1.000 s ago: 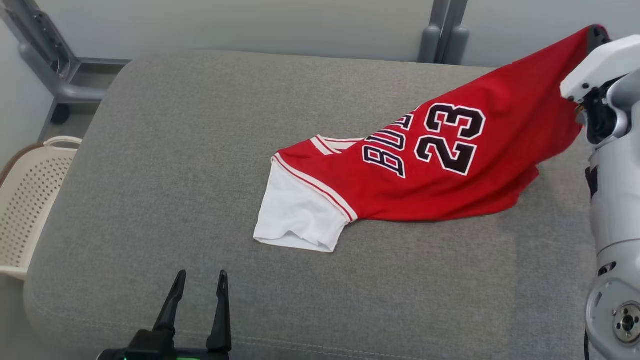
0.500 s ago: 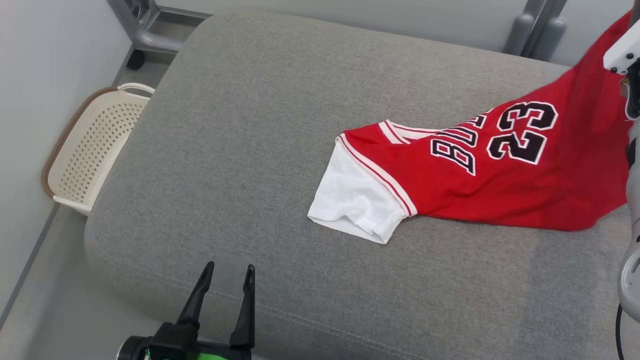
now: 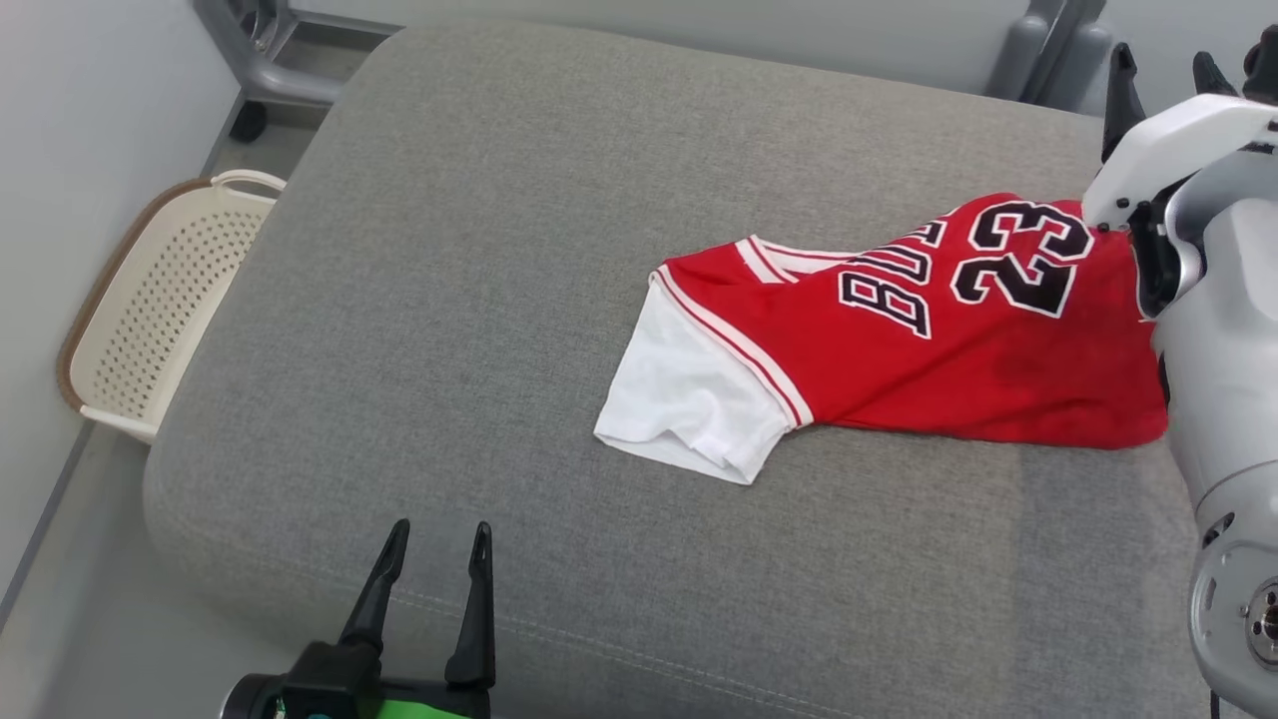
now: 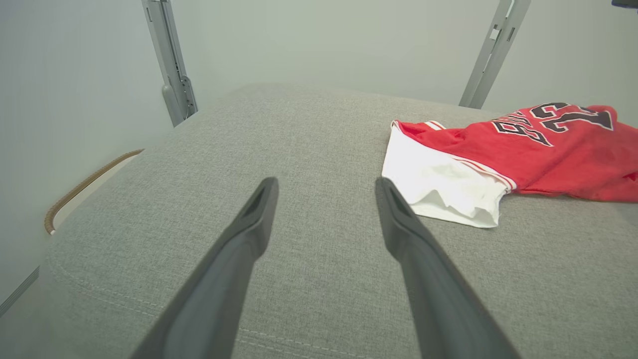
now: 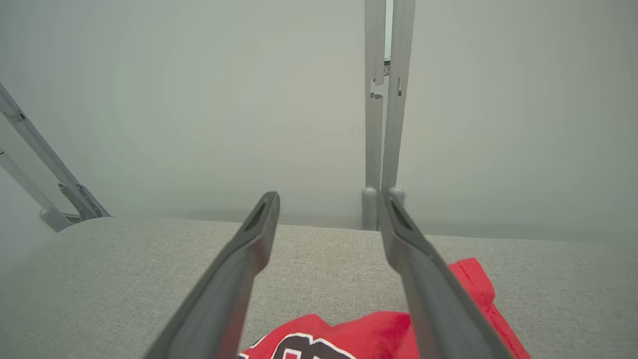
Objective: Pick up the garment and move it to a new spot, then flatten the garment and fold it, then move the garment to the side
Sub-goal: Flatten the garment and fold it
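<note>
While the garment (image 3: 899, 350), a red jersey, lies crumpled on the grey cushion (image 3: 499, 250) at centre right of the head view, both grippers are off it. Its white sleeve (image 3: 679, 399) points toward lower centre, and the black "23" (image 3: 1018, 260) sits toward the upper right, near the right arm's pale housing. Right gripper (image 3: 1161, 55) is at the upper right of the frame with fingers apart and nothing between them. In the right wrist view the same gripper (image 5: 330, 196) is spread, with red cloth (image 5: 349, 334) low in the frame below the fingers and not pinched. Left gripper (image 3: 440, 526) is at lower left over the cushion's front edge, fingers apart, empty, well apart from the jersey. In the left wrist view the sleeve (image 4: 443, 189) lies just right of the right finger. A cream perforated basket (image 3: 150, 320) sits at the left edge beside the cushion.
</note>
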Motion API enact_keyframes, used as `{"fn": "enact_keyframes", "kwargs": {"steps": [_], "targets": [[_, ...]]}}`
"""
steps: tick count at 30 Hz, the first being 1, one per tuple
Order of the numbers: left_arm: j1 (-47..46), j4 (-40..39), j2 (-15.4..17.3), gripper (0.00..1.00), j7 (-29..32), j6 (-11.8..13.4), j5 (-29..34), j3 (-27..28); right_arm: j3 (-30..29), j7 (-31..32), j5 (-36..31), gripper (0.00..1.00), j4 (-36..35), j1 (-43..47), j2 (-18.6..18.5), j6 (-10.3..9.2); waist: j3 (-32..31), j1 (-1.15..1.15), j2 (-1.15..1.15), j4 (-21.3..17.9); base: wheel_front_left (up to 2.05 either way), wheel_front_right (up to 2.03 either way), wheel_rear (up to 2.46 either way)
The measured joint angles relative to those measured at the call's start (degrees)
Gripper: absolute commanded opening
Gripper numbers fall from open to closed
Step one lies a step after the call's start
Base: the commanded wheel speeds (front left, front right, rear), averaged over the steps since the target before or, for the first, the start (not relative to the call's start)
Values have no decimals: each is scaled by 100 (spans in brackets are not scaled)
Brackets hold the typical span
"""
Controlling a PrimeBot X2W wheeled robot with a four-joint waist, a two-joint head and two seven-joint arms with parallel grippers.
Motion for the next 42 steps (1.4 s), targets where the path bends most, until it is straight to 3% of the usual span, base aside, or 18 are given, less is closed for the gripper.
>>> {"fn": "enact_keyframes", "kwargs": {"steps": [6,13,17,29,42], "targets": [[14,59,0,100,-1,88,-10,157,628,-403,589,100,-387,691,141,0,-180,0,0,-364,0,0,0],[108,130,-1,100,0,207,-21,321,1276,-461,1057,100,-1638,2073,223,-1,-507,0,0,-710,0,0,0],[196,187,-1,100,0,240,-36,411,1318,-477,1113,100,-2603,3012,296,-1,-691,0,0,-883,0,0,0],[343,308,-1,100,0,266,-15,661,1321,-227,786,100,-4609,5042,708,0,-1138,0,0,-1225,0,0,0],[405,409,-1,100,0,256,18,758,1666,135,1183,100,-5452,6365,731,0,-1369,0,0,-1434,0,0,0]]}}
